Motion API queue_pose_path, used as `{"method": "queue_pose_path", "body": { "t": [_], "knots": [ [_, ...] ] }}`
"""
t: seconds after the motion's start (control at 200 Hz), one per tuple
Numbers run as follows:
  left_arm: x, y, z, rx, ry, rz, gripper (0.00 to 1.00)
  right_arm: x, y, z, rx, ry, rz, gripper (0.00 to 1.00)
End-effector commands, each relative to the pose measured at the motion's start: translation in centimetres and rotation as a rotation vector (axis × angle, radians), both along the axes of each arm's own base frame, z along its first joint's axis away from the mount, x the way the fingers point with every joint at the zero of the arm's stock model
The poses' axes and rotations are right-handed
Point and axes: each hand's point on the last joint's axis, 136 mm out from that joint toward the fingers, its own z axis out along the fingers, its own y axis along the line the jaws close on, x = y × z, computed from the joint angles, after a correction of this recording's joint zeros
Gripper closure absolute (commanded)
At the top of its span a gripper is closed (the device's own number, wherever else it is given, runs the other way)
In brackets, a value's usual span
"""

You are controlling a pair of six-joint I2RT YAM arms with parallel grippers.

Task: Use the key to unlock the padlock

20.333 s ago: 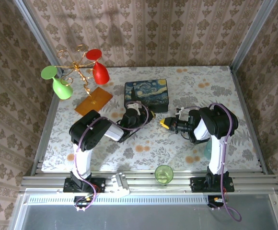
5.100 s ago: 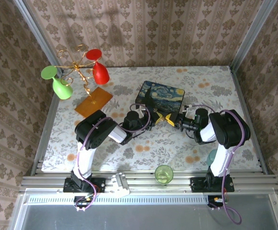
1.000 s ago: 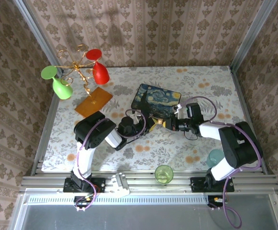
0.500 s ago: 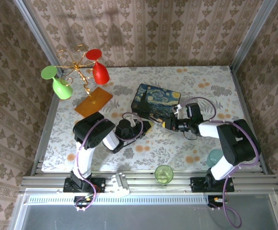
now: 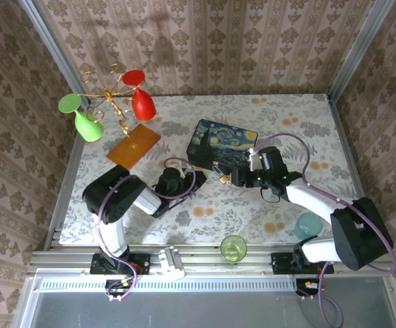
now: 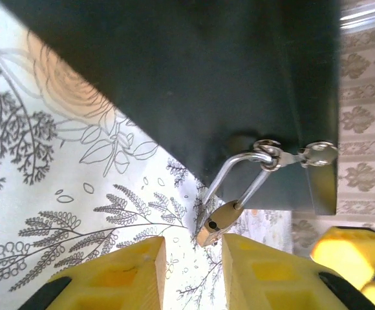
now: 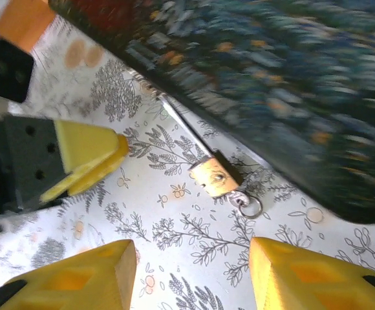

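The right end effector [image 7: 191, 250] faces the padlock [image 7: 213, 178] with its fingers wide apart. It holds nothing and touches nothing. The left end effector [image 6: 194, 247] backs away on the opposite side with its fingers only narrowly apart. The padlock sits a little way beyond their tips, clear of them. It is not clamped.

The brass padlock lies on the desk [image 5: 287, 123] just beside the near wall of the Starry Night box [image 7: 271, 84]. Its thin shackle [image 6: 239, 174] is threaded through the ring of the box's clasp [image 6: 269, 152]. At the end of the body away from the shackle sits a small silvery piece with a ring. I take it for the key [image 7: 242, 200], seated in the keyway. The shackle is sprung free.

The turn of the key looks done: the key is placed, and neither end effector grips it. The next move calls for the left fingers to keep backing away from the padlock. The right fingers then need to narrow onto the padlock without dragging it sideways against the clasp.
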Motion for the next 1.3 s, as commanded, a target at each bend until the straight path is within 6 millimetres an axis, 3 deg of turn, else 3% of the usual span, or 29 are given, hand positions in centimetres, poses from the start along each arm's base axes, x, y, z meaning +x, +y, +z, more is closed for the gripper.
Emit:
{"method": "queue_pose_path", "body": {
  "t": [0.0,0.04,0.06,0.17,0.395,0.585,0.93,1.18,1.295],
  "knots": [
    [0.2,0.6,0.7,0.153,-0.069,-0.020,0.69,1.3,-0.3,-0.1,-0.227,-0.105,-0.025,0.49],
    [0.2,0.8,1.4,0.170,-0.088,-0.024,0.68,1.6,0.0,0.1,-0.273,-0.143,-0.035,0.48],
    [0.3,0.9,1.6,0.179,-0.092,-0.024,0.67,1.7,0.1,-0.9,-0.322,-0.141,-0.038,0.47],
    [0.4,1.4,2.4,0.183,-0.109,-0.023,0.66,2.3,0.6,-2.1,-0.422,-0.159,-0.052,0.45],
    [0.6,1.6,2.5,0.199,-0.126,-0.039,0.66,4.0,3.5,-2.8,-0.309,-0.147,0.010,0.48],
    [1.2,1.6,3.8,0.222,-0.161,-0.059,0.66,5.3,3.3,-3.5,-0.251,-0.134,0.003,0.52],
    [1.9,1.8,3.9,0.210,-0.163,-0.066,0.66,6.0,3.9,-5.3,-0.179,-0.096,-0.005,0.80],
    [2.4,1.6,4.9,0.232,-0.190,-0.084,0.67,6.2,2.3,-4.4,0.014,-0.049,-0.097,0.95],
    [2.9,1.4,6.1,0.282,-0.234,-0.101,0.67,6.0,2.3,-4.1,0.086,-0.030,-0.109,0.97]
  ]
}}
